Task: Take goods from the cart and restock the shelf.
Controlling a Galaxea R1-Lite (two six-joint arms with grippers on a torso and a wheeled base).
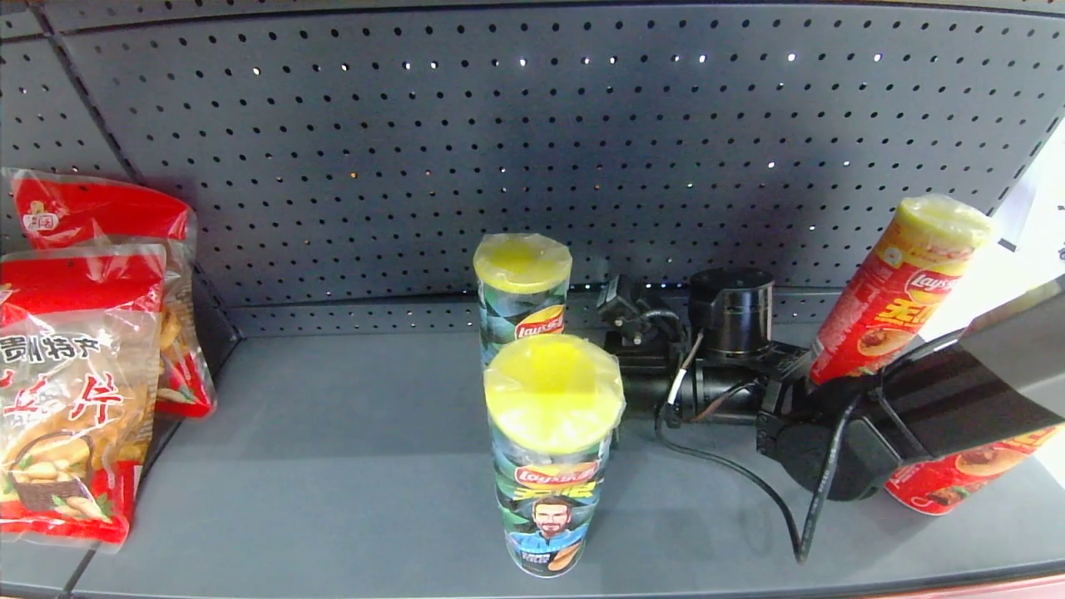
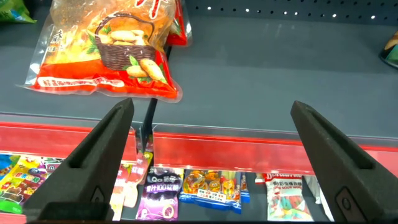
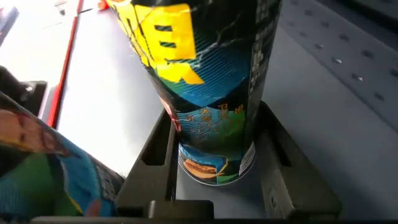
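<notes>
Two dark chip cans with yellow lids stand upright on the grey shelf [image 1: 333, 466], one at the back [image 1: 522, 291] and one in front of it [image 1: 553, 449]. My right arm [image 1: 724, 341] lies low across the shelf from the right. Its gripper [image 3: 217, 146] is shut on the foot of the back chip can [image 3: 211, 93], one finger [image 3: 155, 149] on each side. The can's base rests on the shelf. My left gripper [image 2: 211, 162] hangs open with nothing in it, in front of the shelf's red front rail [image 2: 249, 146].
Red snack bags [image 1: 75, 399] fill the shelf's left end, and one bag [image 2: 106, 56] stops short of the front edge. A red chip can [image 1: 903, 291] stands at the right, and another [image 1: 957, 482] stands behind my right arm. Small packets [image 2: 205, 186] sit on the shelf below.
</notes>
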